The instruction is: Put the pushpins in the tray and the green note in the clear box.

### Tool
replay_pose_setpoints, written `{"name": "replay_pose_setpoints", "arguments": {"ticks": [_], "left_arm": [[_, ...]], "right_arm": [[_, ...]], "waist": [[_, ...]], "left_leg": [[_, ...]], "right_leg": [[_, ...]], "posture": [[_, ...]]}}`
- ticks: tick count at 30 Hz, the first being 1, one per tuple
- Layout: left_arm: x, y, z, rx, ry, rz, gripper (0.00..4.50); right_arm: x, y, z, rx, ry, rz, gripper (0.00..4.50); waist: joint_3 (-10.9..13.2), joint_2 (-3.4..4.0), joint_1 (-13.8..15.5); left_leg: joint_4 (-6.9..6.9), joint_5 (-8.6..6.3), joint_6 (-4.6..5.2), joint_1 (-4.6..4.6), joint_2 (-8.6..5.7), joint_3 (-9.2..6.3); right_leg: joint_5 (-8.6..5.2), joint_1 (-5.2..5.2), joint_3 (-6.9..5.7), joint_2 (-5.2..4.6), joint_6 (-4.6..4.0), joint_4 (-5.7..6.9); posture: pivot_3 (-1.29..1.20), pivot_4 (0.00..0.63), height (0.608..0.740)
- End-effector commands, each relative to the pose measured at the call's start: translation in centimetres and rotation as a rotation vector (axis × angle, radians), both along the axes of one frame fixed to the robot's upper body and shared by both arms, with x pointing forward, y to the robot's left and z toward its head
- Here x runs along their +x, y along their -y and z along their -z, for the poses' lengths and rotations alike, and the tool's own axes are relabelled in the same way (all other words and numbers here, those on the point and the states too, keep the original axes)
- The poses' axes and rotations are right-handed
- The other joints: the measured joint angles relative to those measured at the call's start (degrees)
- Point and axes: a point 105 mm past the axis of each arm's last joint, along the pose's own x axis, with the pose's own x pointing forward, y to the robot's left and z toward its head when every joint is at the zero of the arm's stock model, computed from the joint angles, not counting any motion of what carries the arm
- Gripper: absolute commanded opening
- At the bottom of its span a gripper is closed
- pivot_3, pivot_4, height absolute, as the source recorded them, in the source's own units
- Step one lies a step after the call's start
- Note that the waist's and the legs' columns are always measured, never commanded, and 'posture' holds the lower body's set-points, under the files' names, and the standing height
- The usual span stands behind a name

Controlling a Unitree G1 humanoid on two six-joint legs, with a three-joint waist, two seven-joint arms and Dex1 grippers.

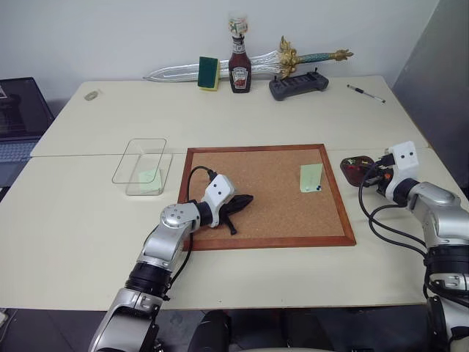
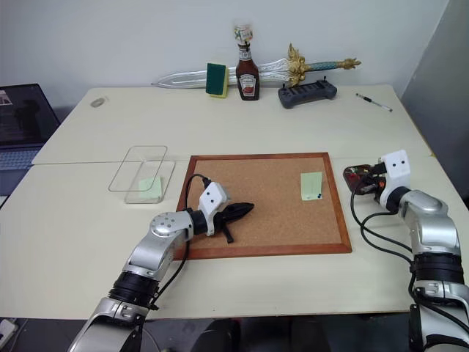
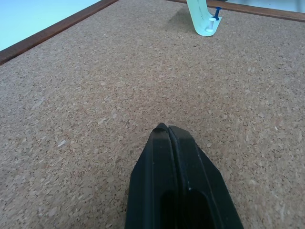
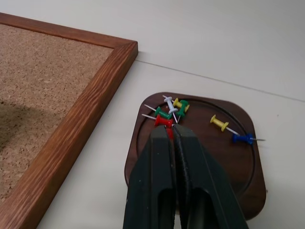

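Far left on the table (image 1: 88, 220): clear box (image 1: 143, 167), a green note (image 1: 150, 178) lying in it. Just right of it, left gripper (image 1: 240, 203) clenched empty, low over the bare cork board (image 1: 278, 220). Well to its right on the board, a second green note (image 1: 311, 177), held by a blue pin (image 3: 217, 11) and a white one. Off the board's right edge, the tray (image 4: 240, 171) with loose pins (image 4: 174, 107): white, yellow, green, blue. Right gripper (image 4: 172, 134) over the tray, pinched on a red pin (image 4: 164, 122) at its tips.
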Motion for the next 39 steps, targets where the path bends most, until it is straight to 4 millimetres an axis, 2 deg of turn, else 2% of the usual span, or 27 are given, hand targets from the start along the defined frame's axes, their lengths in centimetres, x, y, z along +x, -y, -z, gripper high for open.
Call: {"name": "replay_pose_setpoints", "arguments": {"ticks": [1, 3, 13, 15, 16, 20, 22, 26, 30, 35, 39], "left_arm": [[-1.2, 0.3, 3.2, 0.061, -0.105, 0.027, 0.0], [-1.2, 0.3, 3.2, 0.064, -0.104, 0.028, 0.0], [-1.3, 0.2, 3.3, 0.074, -0.102, 0.027, 0.0], [-1.3, 0.2, 3.4, 0.074, -0.104, 0.027, 0.0], [-1.3, 0.2, 3.4, 0.074, -0.104, 0.027, 0.0], [-1.4, 0.1, 3.5, 0.073, -0.106, 0.026, 0.0], [-1.4, 0.1, 3.5, 0.072, -0.106, 0.026, 0.0], [-1.4, 0.1, 3.4, 0.071, -0.106, 0.027, 0.0], [-1.4, 0.1, 3.4, 0.072, -0.104, 0.03, 0.0], [-1.4, 0.2, 3.4, 0.075, -0.104, 0.033, 0.0], [-1.4, 0.1, 3.4, 0.076, -0.105, 0.032, 0.0]], "right_arm": [[0.3, 0.6, -1.6, 0.009, 0.03, 0.026, 0.02], [0.4, 0.7, -1.5, 0.013, 0.019, 0.034, 0.02], [1.0, 0.5, -2.3, 0.035, 0.053, 0.053, 1.98], [1.0, 0.5, -2.3, 0.048, 0.049, 0.055, 2.22], [1.0, 0.5, -2.2, 0.052, 0.047, 0.055, 2.52], [0.5, -0.2, -2.8, 0.023, 0.089, -0.003, 3.23], [0.0, -0.9, -3.0, -0.004, 0.11, -0.057, 3.23], [-2.5, -4.8, -2.1, -0.047, 0.101, -0.297, 3.23], [-4.3, -7.5, -1.5, -0.062, 0.101, -0.45, 3.23], [-4.8, -8.8, -1.0, -0.08, 0.087, -0.517, 3.23], [-4.4, -9.3, -0.6, -0.092, 0.085, -0.541, 3.23]], "waist": [[0.0, 0.0, -0.01], [-0.01, 0.0, -0.01], [-0.01, 0.0, -0.02], [-0.01, 0.01, -0.02], [-0.01, 0.01, -0.02], [-0.01, 0.01, -0.03], [-0.02, 0.01, -0.01], [-0.03, 0.0, 0.02], [-0.05, 0.01, 0.11], [-0.07, -0.02, 0.12], [-0.07, -0.03, 0.18]], "left_leg": [[0.0, 0.0, 0.0, 0.0, 0.0, 0.0], [0.0, 0.0, 0.0, 0.0, 0.0, 0.0], [0.0, 0.0, 0.0, 0.0, 0.0, 0.01], [0.0, 0.0, 0.0, 0.0, 0.0, 0.01], [0.0, 0.0, 0.0, 0.0, 0.0, 0.01], [0.0, 0.0, 0.0, 0.0, 0.0, 0.01], [0.0, 0.0, 0.01, 0.0, 0.0, 0.01], [-0.02, -0.02, 0.02, -0.02, 0.01, -0.02], [-0.01, -0.02, 0.04, -0.01, 0.0, -0.02], [0.05, -0.02, 0.04, 0.01, 0.0, -0.01], [0.04, -0.02, 0.04, 0.01, 0.0, -0.03]], "right_leg": [[0.0, 0.0, 0.0, 0.0, 0.0, 0.0], [0.0, 0.0, 0.0, 0.0, 0.0, 0.0], [0.0, 0.0, 0.0, 0.0, 0.0, -0.01], [0.0, 0.0, 0.0, 0.0, 0.0, -0.01], [0.0, 0.0, 0.0, 0.0, 0.0, -0.01], [0.0, 0.0, 0.0, 0.0, 0.0, -0.01], [0.0, 0.0, 0.0, 0.0, 0.0, -0.01], [0.0, 0.0, -0.01, 0.0, 0.0, -0.04], [-0.01, 0.04, 0.0, 0.0, 0.01, -0.05], [0.01, 0.06, 0.02, 0.0, 0.06, -0.05], [0.01, 0.06, 0.01, 0.01, 0.06, -0.05]], "posture": [[0.0, 0.15, 0.74], [0.0, 0.15, 0.74], [0.0, 0.15, 0.74], [0.0, 0.15, 0.74], [0.0, 0.15, 0.74], [0.0, 0.15, 0.74], [0.0, 0.15, 0.74], [0.0, 0.15, 0.74], [0.0, 0.15, 0.74], [0.0, 0.15, 0.74], [0.0, 0.15, 0.74]]}}
